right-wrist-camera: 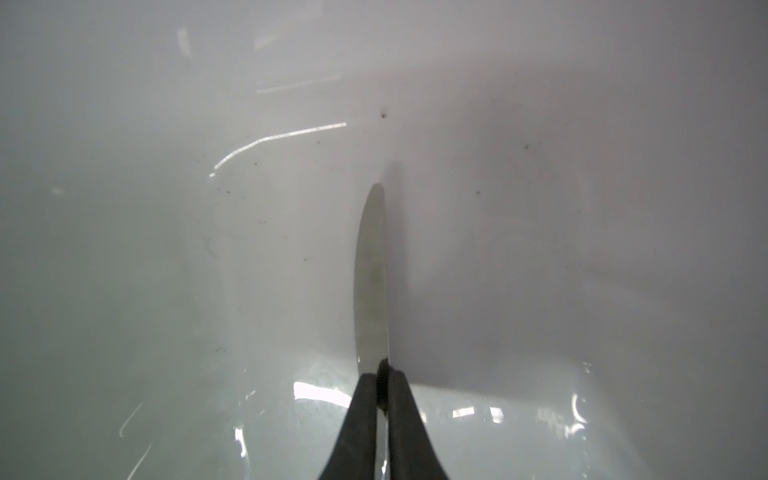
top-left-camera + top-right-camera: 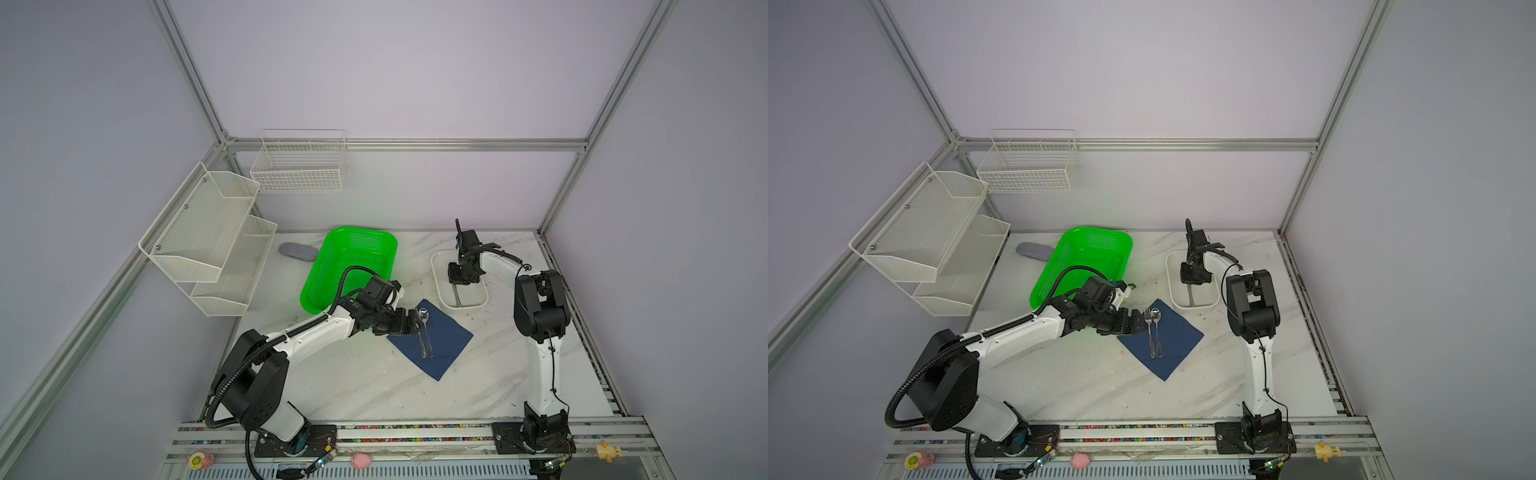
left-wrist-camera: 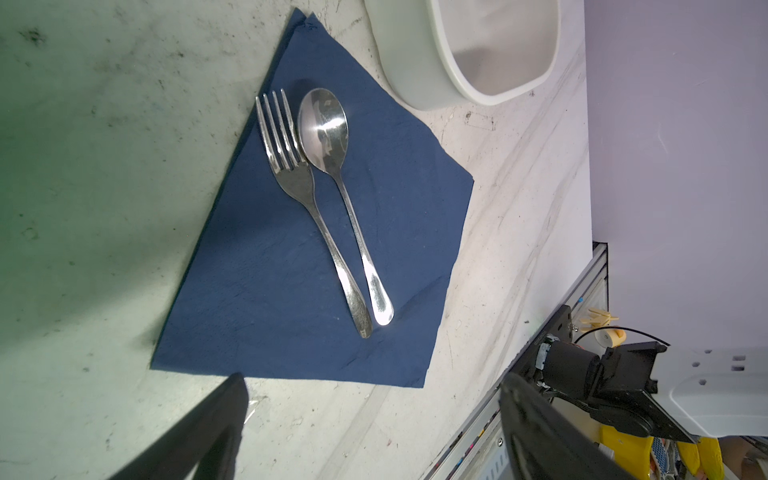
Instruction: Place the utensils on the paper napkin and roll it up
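The navy paper napkin [image 2: 446,345] [image 2: 1177,345] [image 3: 270,291] lies flat on the marble table. A silver fork [image 2: 1149,332] [image 3: 299,183] and spoon [image 2: 423,313] [image 2: 1156,316] [image 3: 324,129] rest side by side on it. My left gripper [image 2: 415,322] [image 2: 1140,322] [image 3: 374,380] hovers at the napkin's left edge, open and holding nothing. Inside the white tray [image 2: 436,270] [image 2: 1170,270] [image 3: 415,62] [image 1: 166,249], my right gripper [image 2: 457,286] [image 2: 1190,284] [image 1: 382,370] is shut on the knife [image 2: 457,297] [image 1: 370,270], whose blade points away along the tray's floor.
A green perforated basket [image 2: 353,249] [image 2: 1088,249] stands behind my left arm. White mesh shelves [image 2: 208,237] and a wire basket [image 2: 299,166] hang on the left and back walls. A grey pad [image 2: 297,251] lies by the back wall.
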